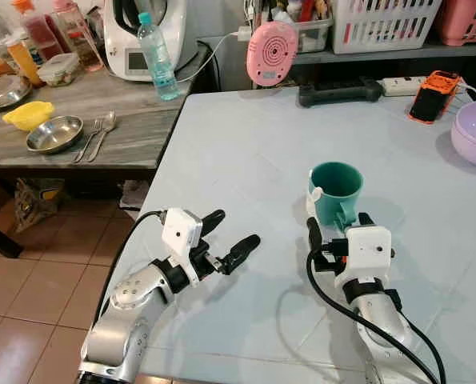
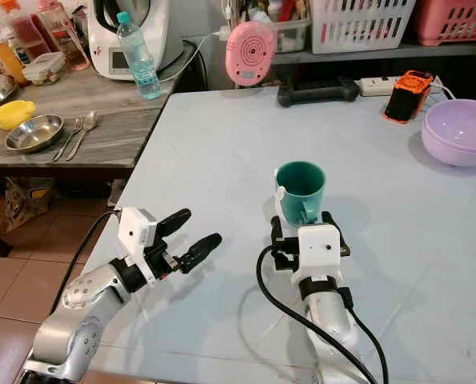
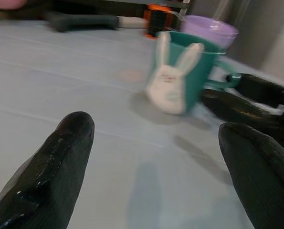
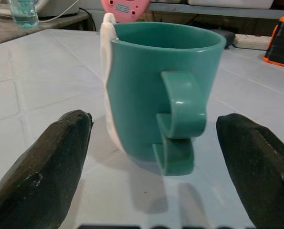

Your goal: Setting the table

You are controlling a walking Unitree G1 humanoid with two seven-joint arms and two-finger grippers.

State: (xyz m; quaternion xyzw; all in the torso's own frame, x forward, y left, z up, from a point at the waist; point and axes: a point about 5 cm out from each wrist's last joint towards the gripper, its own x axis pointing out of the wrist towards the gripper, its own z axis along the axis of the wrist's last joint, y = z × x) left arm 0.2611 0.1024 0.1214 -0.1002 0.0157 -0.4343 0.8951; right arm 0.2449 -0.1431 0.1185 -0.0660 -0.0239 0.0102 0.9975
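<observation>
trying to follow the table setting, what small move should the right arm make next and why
Probably ease the right gripper a little forward so its open jaws straddle the mug, then close. The mug stands upright on the table just ahead, handle facing the gripper and centred between the jaws, which are not yet touching it. The left gripper is open off to the side.

Two silver metal arms ended in white box-shaped wrist housings; the left gripper (image 1: 231, 238) and right gripper (image 1: 339, 226) had long black fingers, with thick black cables trailing.
</observation>
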